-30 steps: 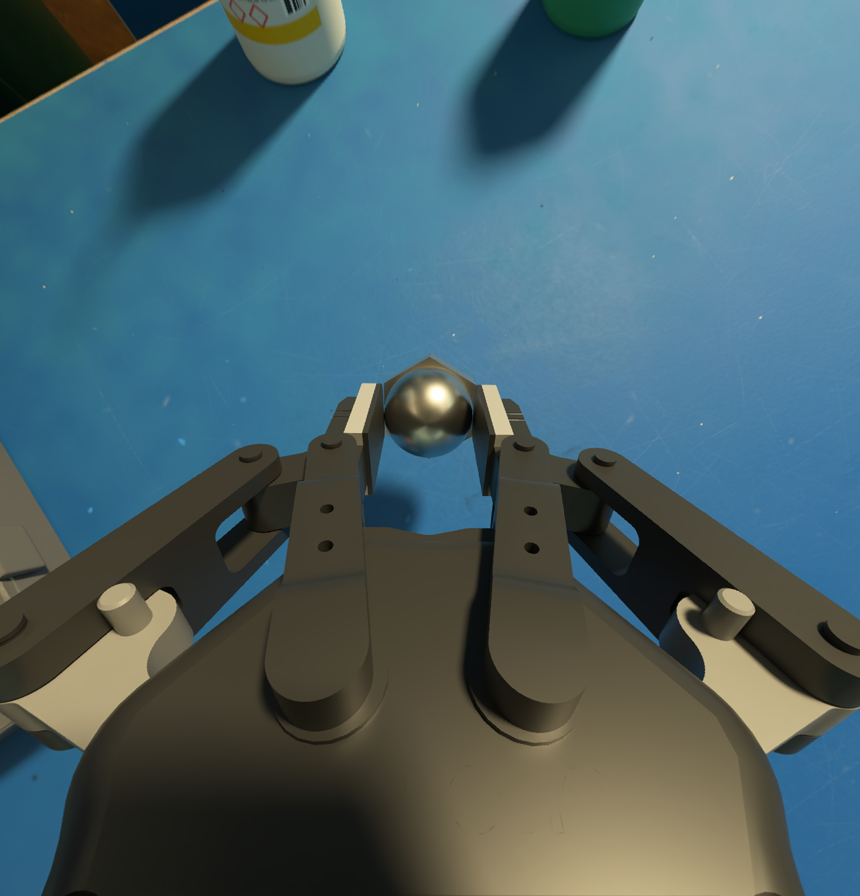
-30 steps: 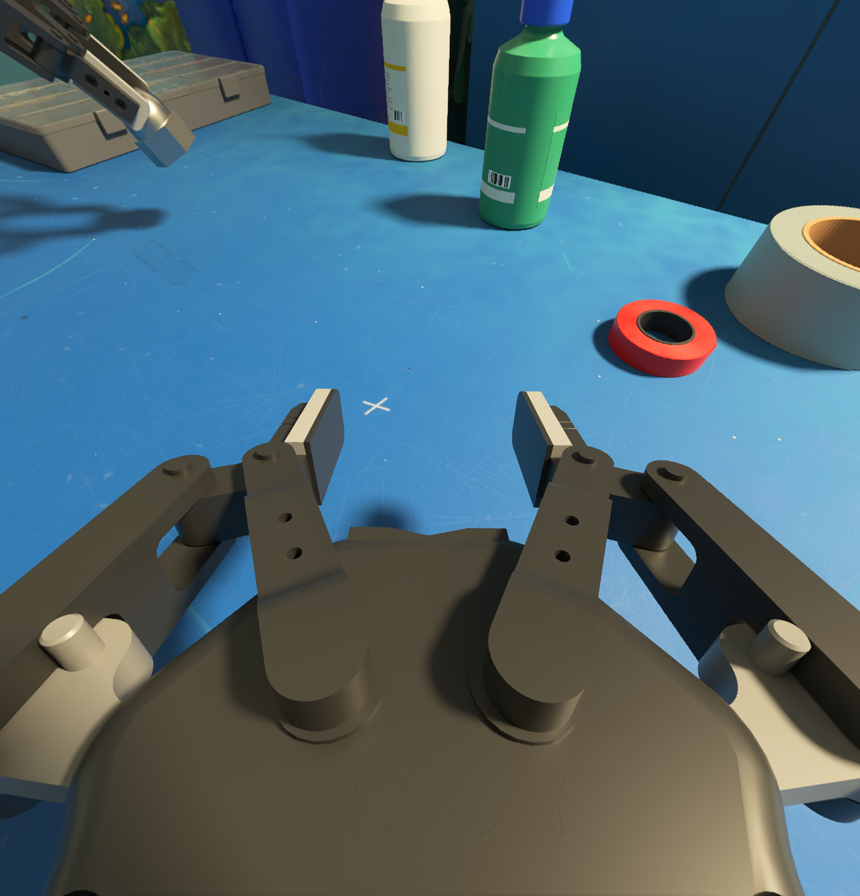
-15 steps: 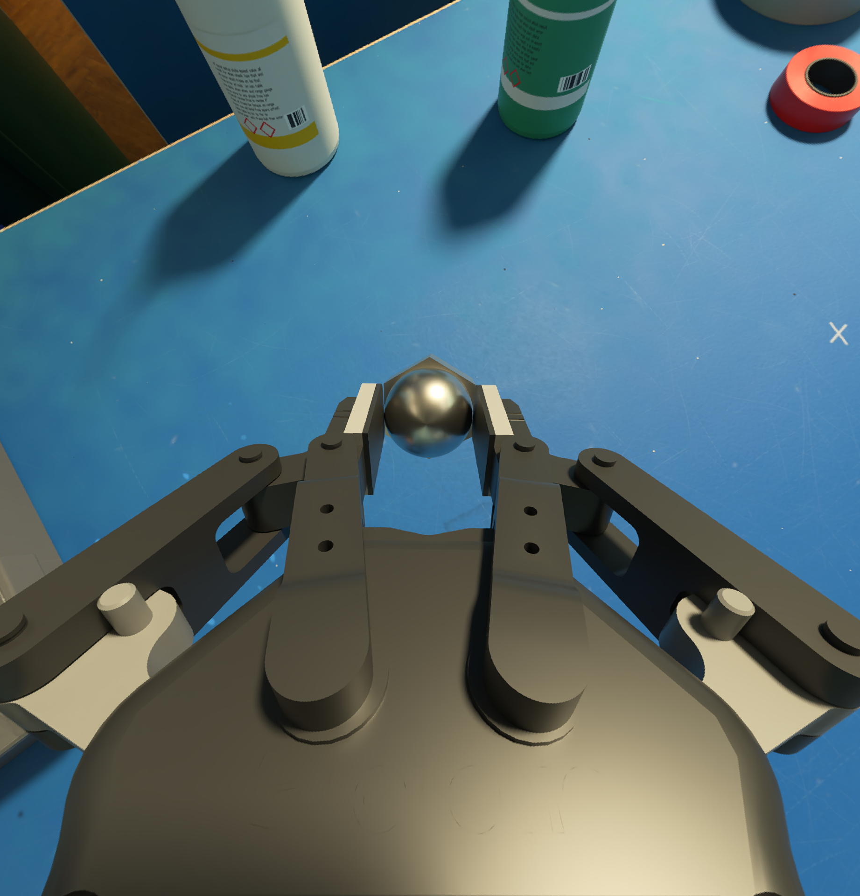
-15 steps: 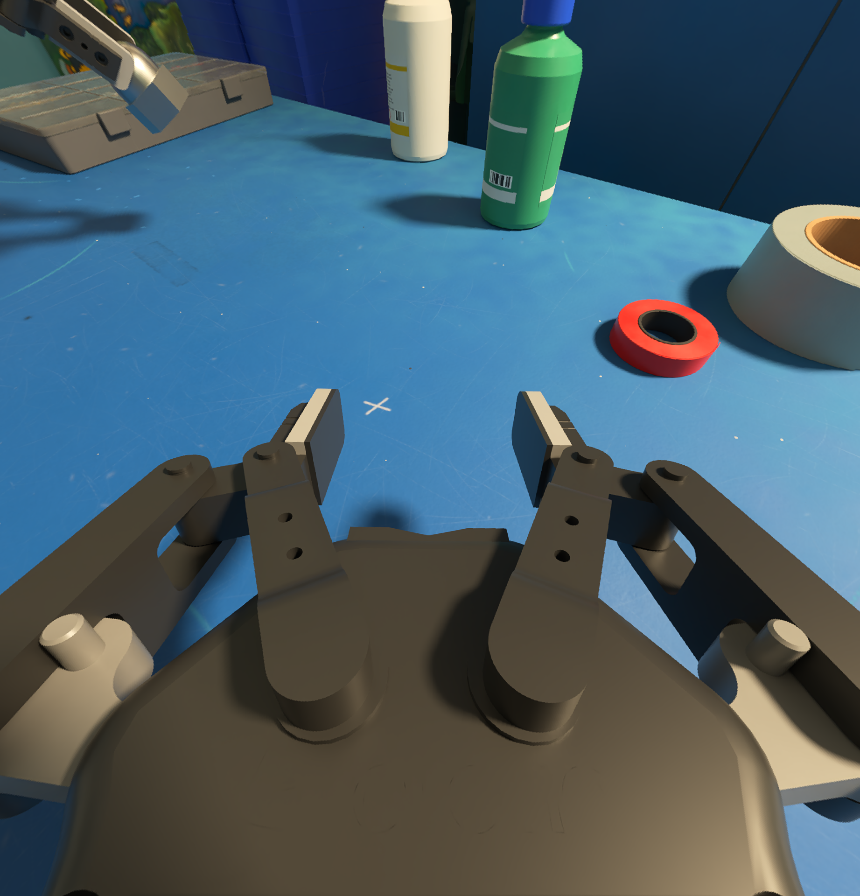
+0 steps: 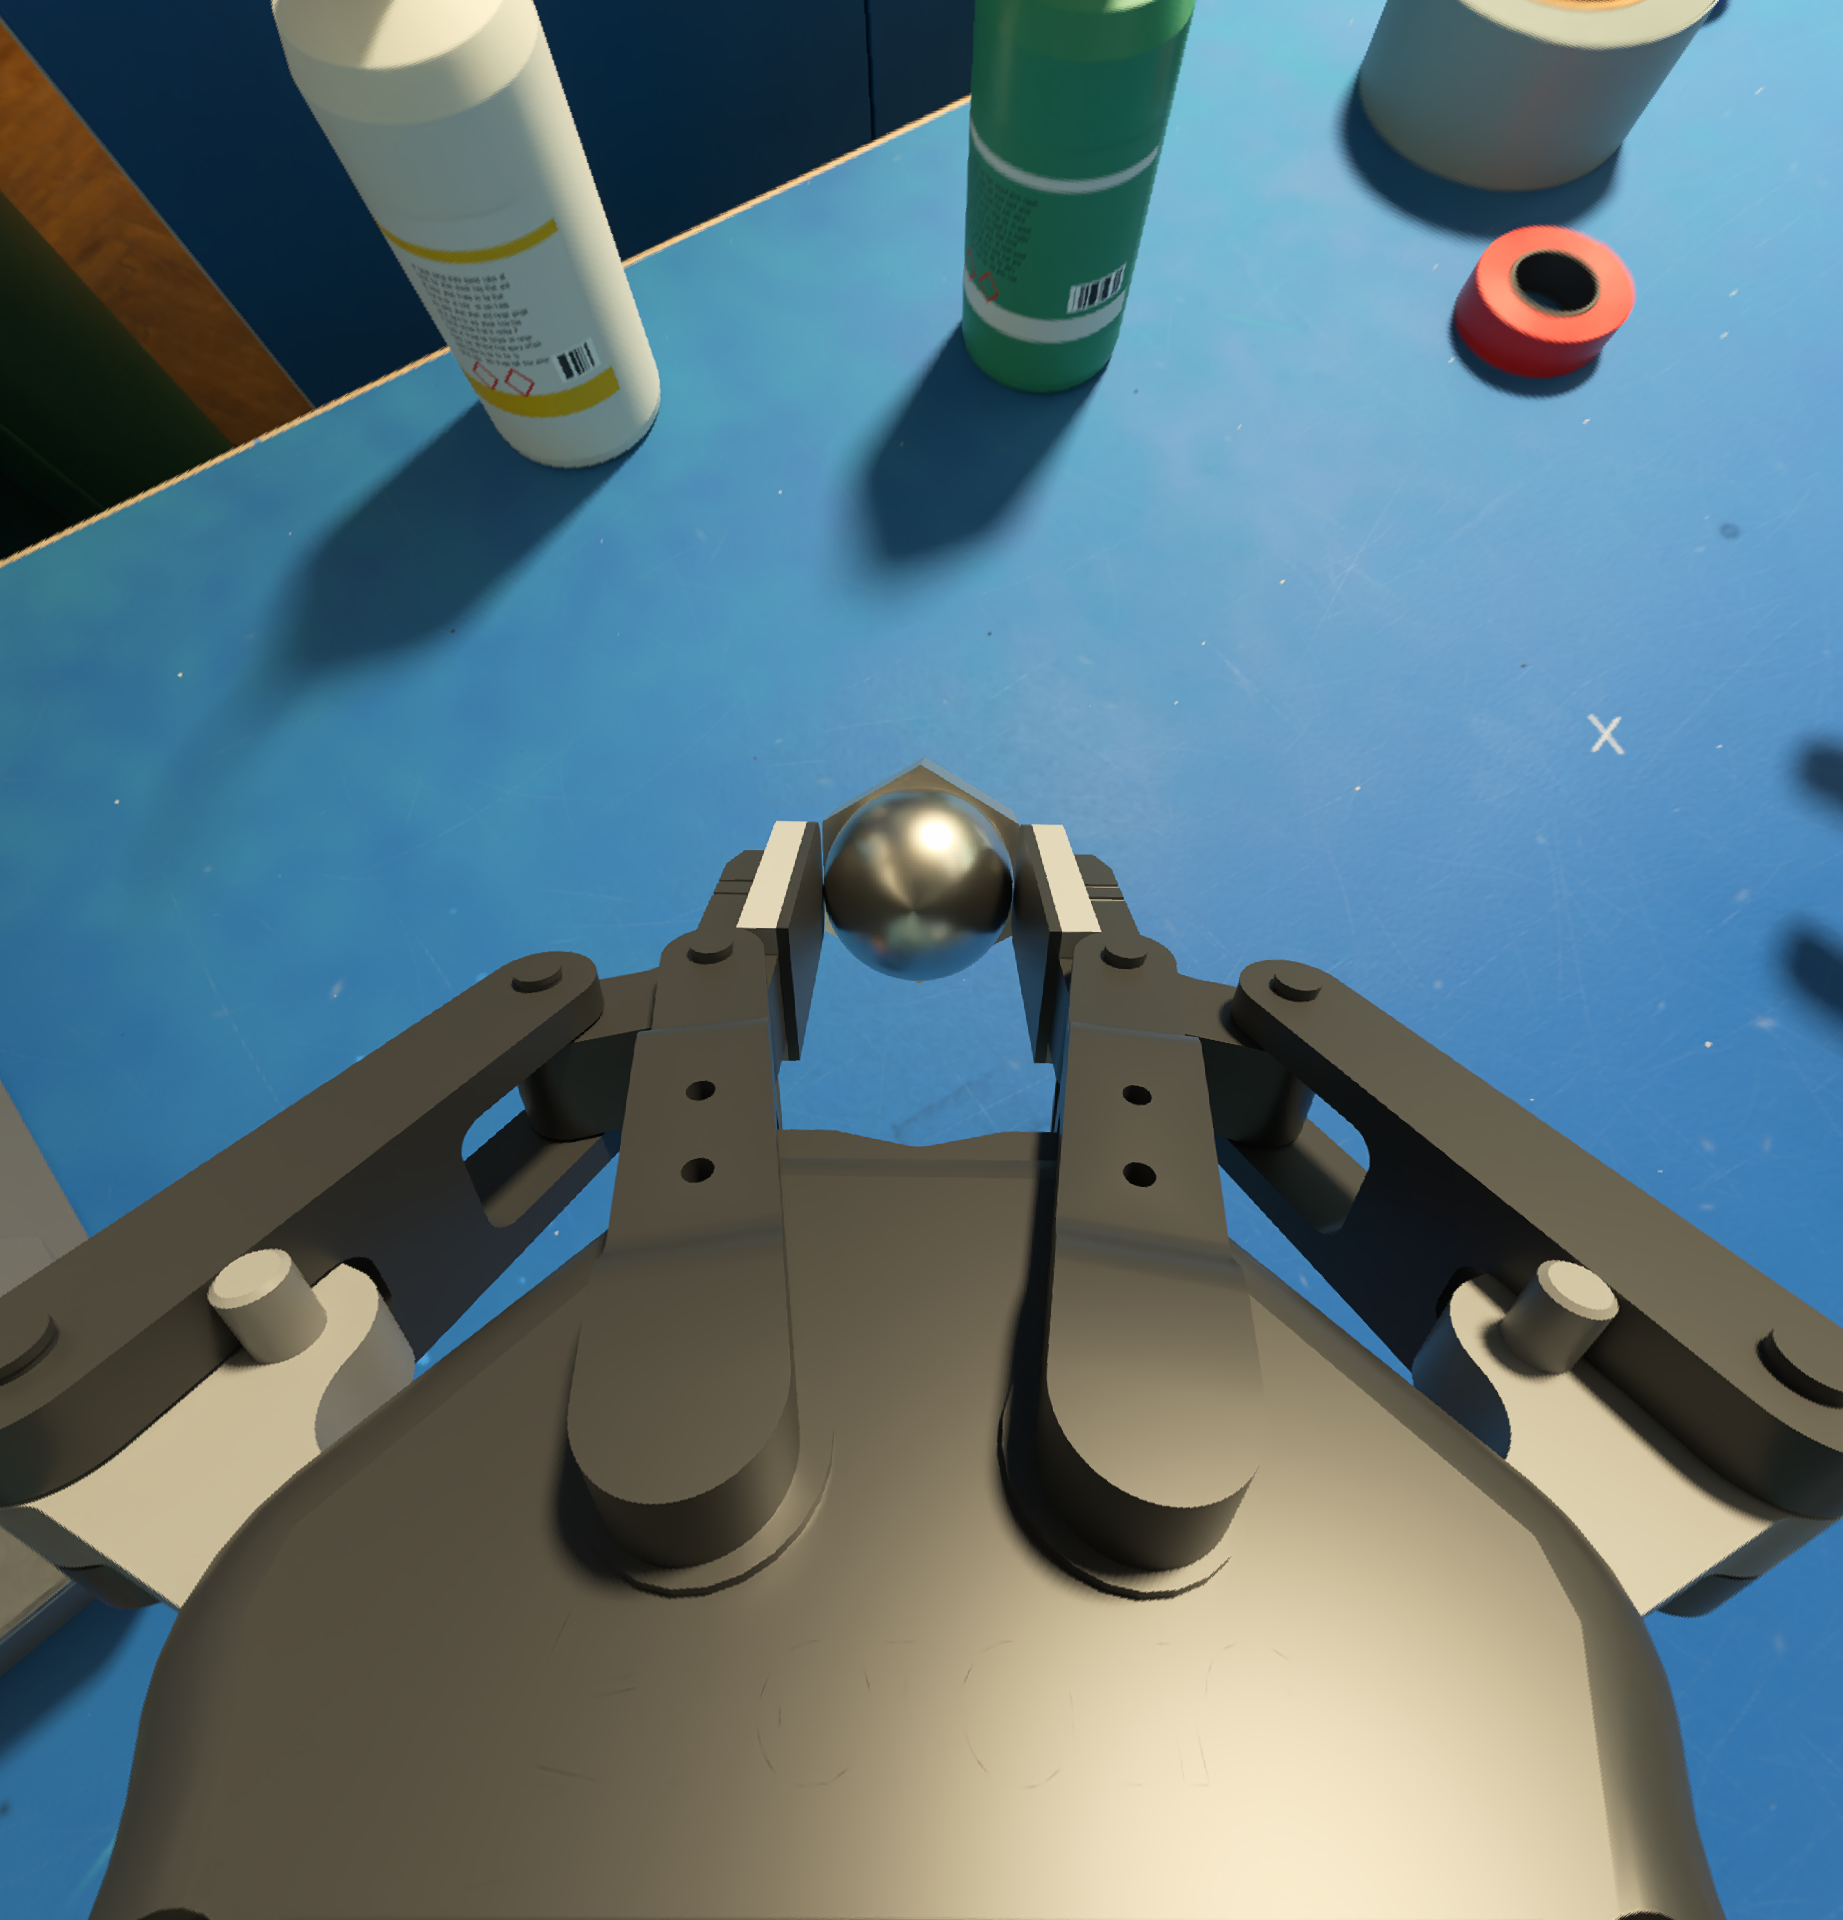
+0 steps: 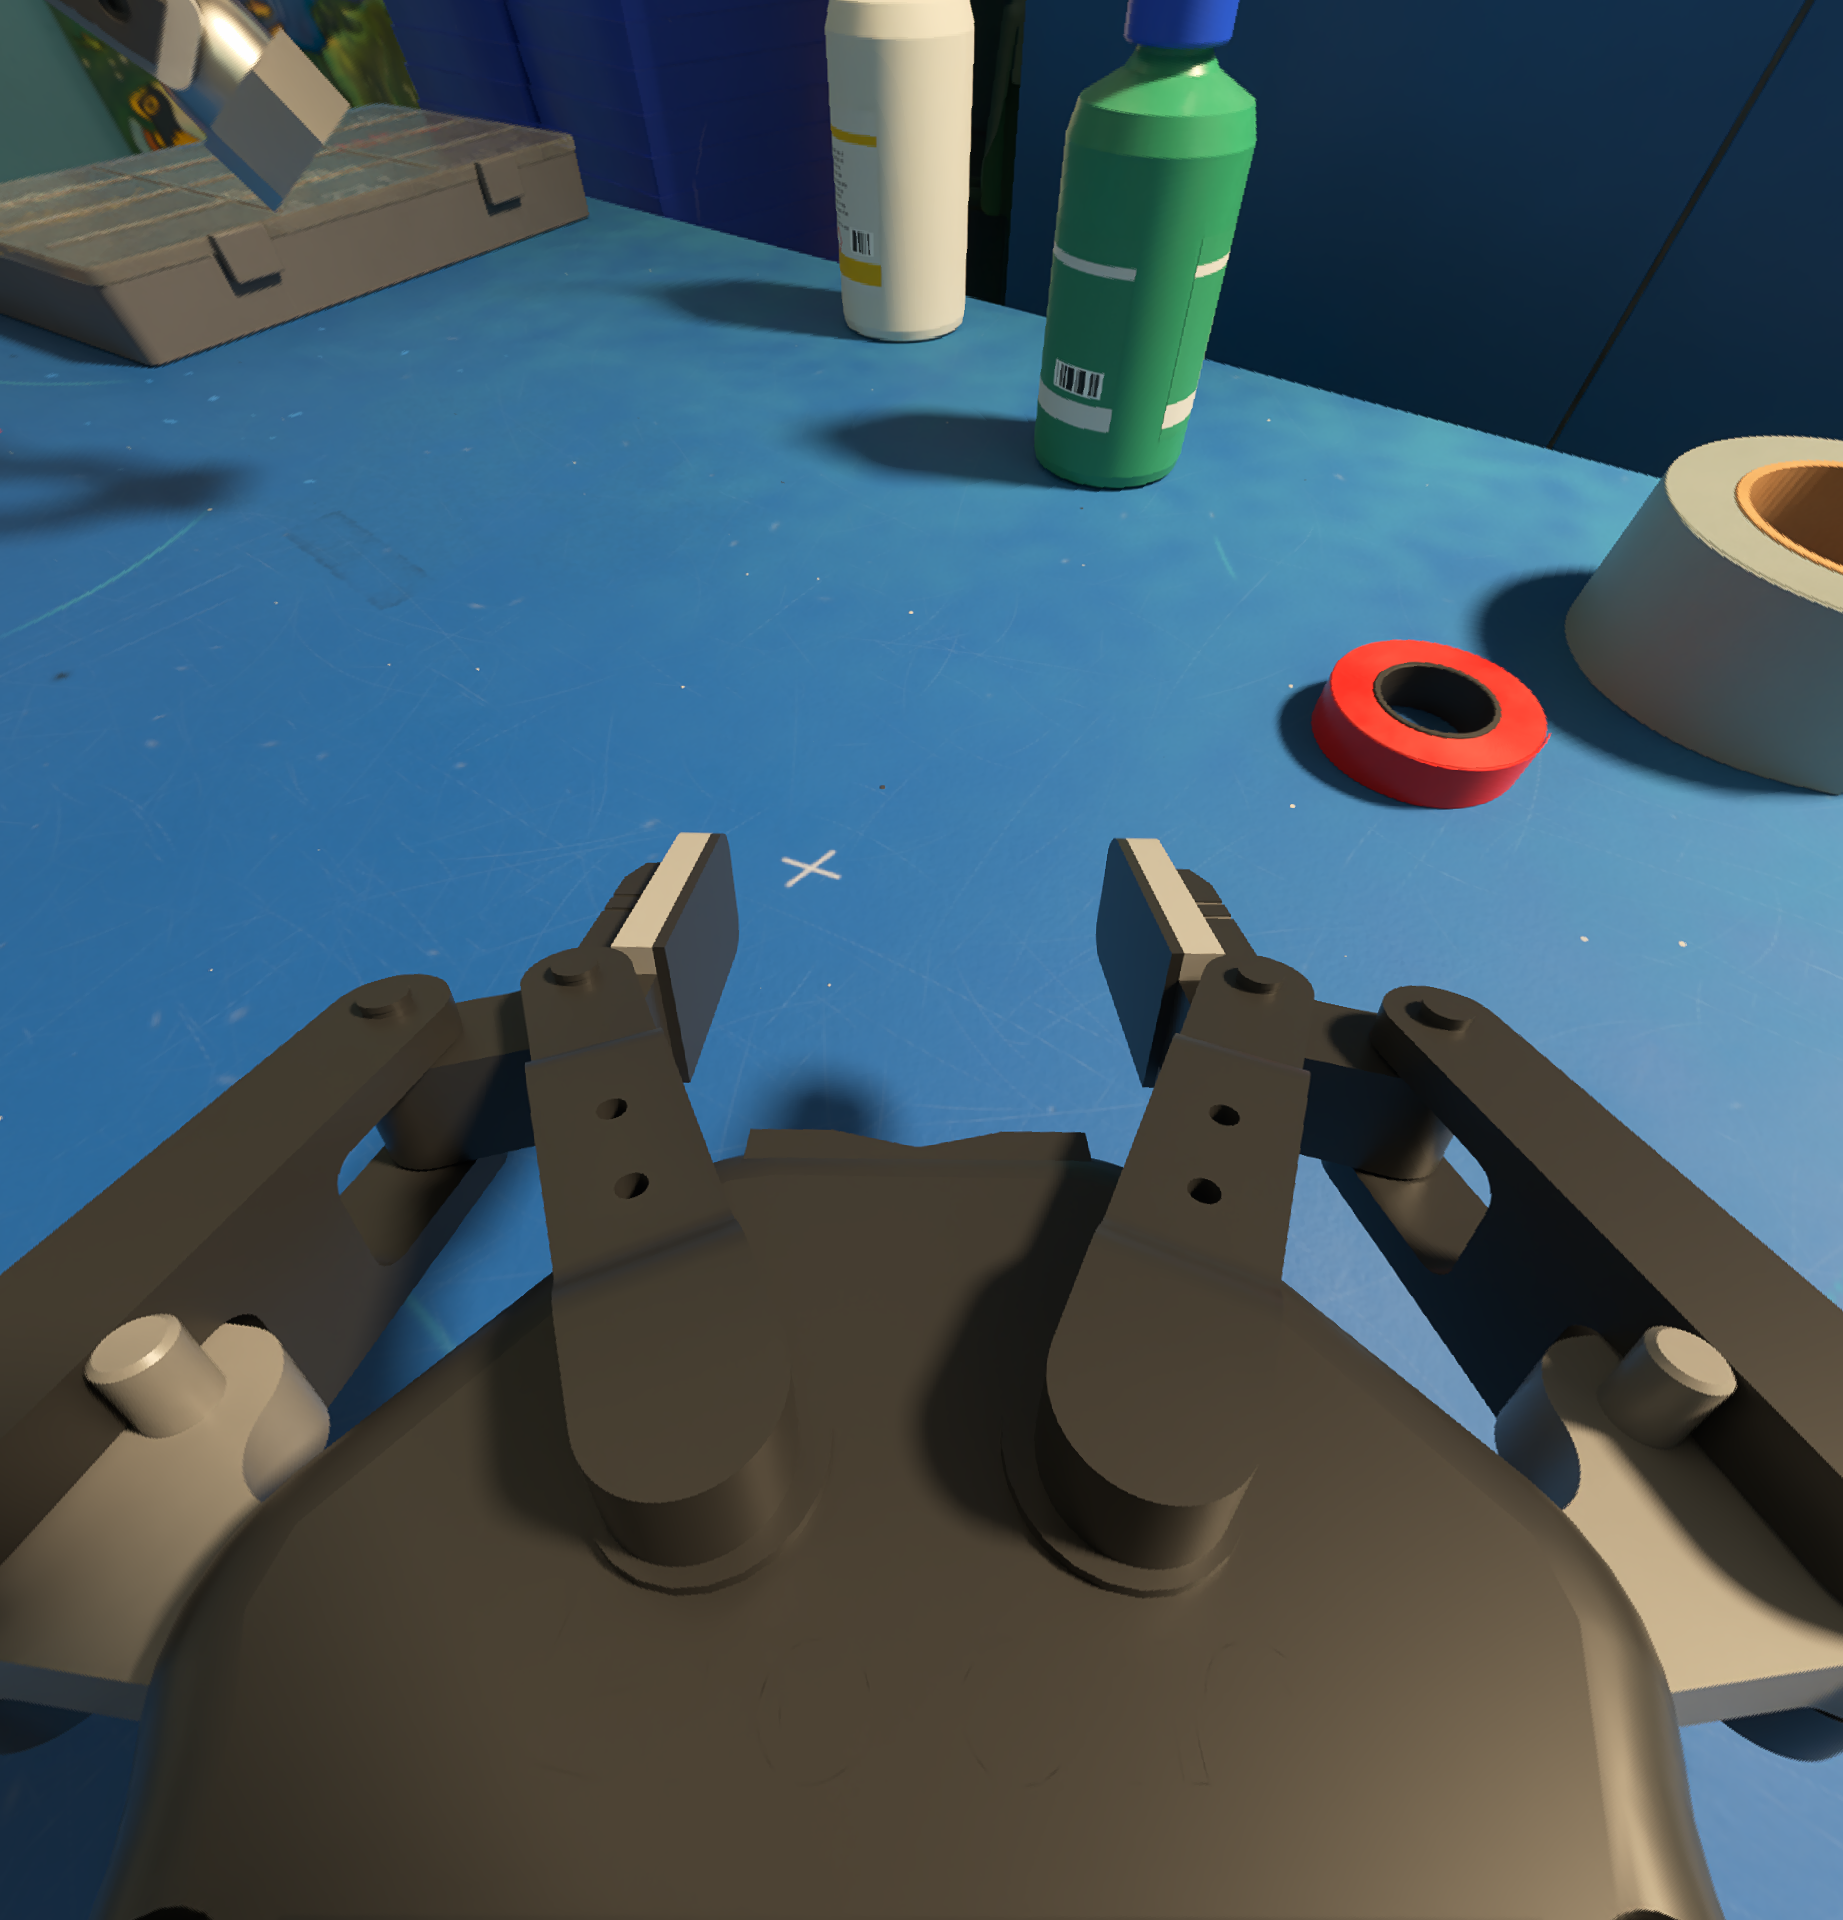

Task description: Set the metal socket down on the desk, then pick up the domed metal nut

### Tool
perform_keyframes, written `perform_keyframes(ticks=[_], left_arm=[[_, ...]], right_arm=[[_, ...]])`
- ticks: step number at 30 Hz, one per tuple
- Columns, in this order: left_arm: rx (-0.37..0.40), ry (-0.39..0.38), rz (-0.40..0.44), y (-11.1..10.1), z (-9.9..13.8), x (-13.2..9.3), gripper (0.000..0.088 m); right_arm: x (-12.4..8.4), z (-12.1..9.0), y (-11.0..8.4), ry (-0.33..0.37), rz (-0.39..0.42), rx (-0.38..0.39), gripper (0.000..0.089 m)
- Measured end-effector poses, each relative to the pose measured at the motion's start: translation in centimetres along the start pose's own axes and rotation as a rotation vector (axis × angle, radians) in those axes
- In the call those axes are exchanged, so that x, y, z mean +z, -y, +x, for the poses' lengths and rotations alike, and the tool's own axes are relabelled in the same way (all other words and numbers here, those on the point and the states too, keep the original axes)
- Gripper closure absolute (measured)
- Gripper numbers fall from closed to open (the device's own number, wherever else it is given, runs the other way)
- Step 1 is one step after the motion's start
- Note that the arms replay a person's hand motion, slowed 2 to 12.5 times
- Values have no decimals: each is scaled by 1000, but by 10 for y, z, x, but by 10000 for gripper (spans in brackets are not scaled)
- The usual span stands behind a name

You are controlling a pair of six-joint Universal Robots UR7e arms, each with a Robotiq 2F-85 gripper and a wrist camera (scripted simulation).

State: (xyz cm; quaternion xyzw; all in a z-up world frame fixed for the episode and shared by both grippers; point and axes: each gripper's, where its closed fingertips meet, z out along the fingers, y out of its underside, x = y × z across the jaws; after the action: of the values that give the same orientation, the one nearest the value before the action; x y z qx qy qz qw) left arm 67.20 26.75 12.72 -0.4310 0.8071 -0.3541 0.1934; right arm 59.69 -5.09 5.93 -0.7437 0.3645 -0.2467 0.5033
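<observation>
My left gripper (image 5: 917,836) is shut on the domed metal nut (image 5: 917,894). Its shiny dome faces the camera and a corner of its hex base shows beyond the pads. It hangs well above the blue desk (image 5: 1312,623). The right wrist view shows the same nut (image 6: 268,130) far off at top left, held in the air over a grey case. My right gripper (image 6: 919,847) is open and empty, low over the desk near a white cross mark (image 6: 811,868). I see no socket in either view.
A white bottle (image 5: 481,239) and a green bottle (image 5: 1062,187) stand near the desk's far edge. A red tape roll (image 6: 1431,722) and a large grey tape roll (image 6: 1727,613) lie to the right. A grey case (image 6: 273,239) lies at the far left.
My left gripper has risen with the nut, so the bottles, the tape rolls and the cross mark have come into its view. My right gripper has stayed still and open.
</observation>
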Motion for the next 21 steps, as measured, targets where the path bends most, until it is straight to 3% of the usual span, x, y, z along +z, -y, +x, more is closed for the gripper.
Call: perform_keyframes(ticks=[11, 21], left_arm=[[0, -94, 127, 25, 28, -15, 548], [42, -254, 208, 41, 88, -20, 548]], right_arm=[[0, 0, 0, -4, 2, -4, 274], [-1, 0, 1, -5, 11, -4, 275]])
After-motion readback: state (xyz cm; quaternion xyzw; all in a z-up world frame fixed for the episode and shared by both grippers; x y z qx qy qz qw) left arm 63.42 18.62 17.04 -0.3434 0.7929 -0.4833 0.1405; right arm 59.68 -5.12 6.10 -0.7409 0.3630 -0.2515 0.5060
